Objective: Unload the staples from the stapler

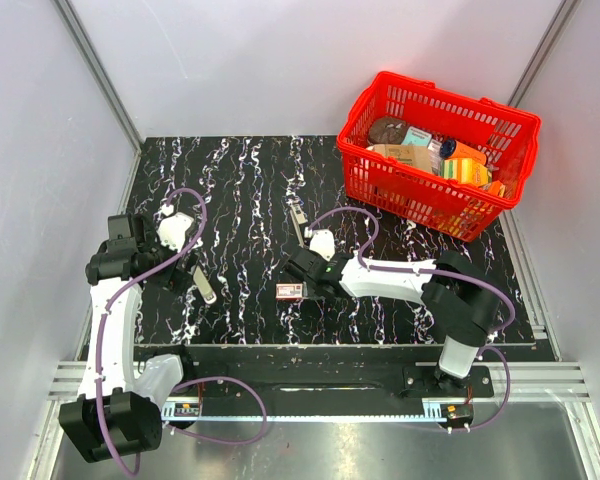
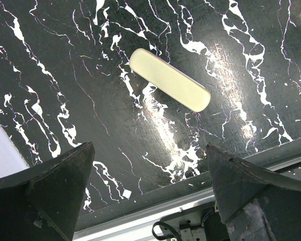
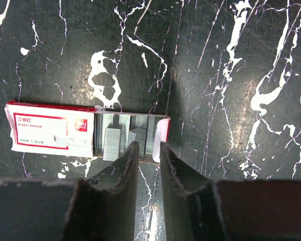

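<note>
Gripper on the right (image 3: 149, 145), narrowly parted and empty, hovers at three o'clock of staple box (image 3: 50, 131); best lifted straight up, sparing loose staples (image 3: 113, 143).

Both arms are rocking the same look: the left arm (image 1: 115, 320) and the right arm (image 1: 390, 282) are wearing smooth white shells with chunky black joints further back from each pincer. A purple cable (image 1: 192, 205) is running along each one, and a little white camera housing (image 1: 177, 230) is sitting right behind the pincer. Up close, the left pincer (image 2: 149, 148) is showing thick matte dark-grey fingers (image 2: 55, 191), a bit scuffed. The right pincer (image 3: 149, 145) is showing the same dark fingers (image 3: 118, 191), tapering to thin tips.
</note>
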Controlling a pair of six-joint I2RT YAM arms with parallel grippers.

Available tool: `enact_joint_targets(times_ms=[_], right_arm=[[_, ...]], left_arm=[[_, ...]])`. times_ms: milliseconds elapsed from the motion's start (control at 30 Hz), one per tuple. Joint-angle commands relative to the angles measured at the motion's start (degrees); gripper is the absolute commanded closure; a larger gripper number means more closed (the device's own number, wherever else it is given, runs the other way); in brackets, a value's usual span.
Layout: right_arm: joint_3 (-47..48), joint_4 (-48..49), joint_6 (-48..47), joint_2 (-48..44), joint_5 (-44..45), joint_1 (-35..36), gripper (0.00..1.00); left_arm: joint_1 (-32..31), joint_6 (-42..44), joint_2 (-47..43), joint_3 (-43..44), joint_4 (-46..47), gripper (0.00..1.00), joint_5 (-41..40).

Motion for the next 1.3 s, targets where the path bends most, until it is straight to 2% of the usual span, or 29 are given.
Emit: enact_joint_targets(times_ms=[0,300,433,500,600,767,1033,1267], right_arm=[[0.54,0.90,-0.28,-1.26,0.81,-0.29,0.72],[2.65,-1.12,-0.46,1.29,0.72,-0.64,0.76],[3.53,-2.97,-0.54,2.26,-0.42,-1.78,0.78],[3.53,-3.32,-0.81,1.74,-1.03,-2.48,0.79],[2.57,-3.32,-0.81,-1.07,-1.30,-2.92,0.79],[-1.99,-1.05,0.51,-9.76,-2.00,-3.98,0.76],[-10.61,0.71,4.90,-17.24,-2.27,-6.53,0.78],[-20.63,6.78,8.94,-23.92,-3.67,-8.11,0.81]], left_arm=[[0.31,0.72,-1.29,0.37,0.94,0.01,0.09],[0.22,0.98,-0.85,0.81,1.03,0.01,0.97],[-1.70,-0.42,3.79,5.02,1.20,0.01,4.83],[-5.82,-2.09,6.35,6.34,2.60,0.01,5.02],[-15.30,-4.29,9.07,6.18,7.60,0.01,2.21],[-26.92,-6.05,15.92,7.05,17.18,0.01,-1.40],[-36.94,-9.91,29.11,7.50,34.84,0.03,-7.02],[-43.45,-10.71,38.25,8.02,42.42,0.05,-11.33]])
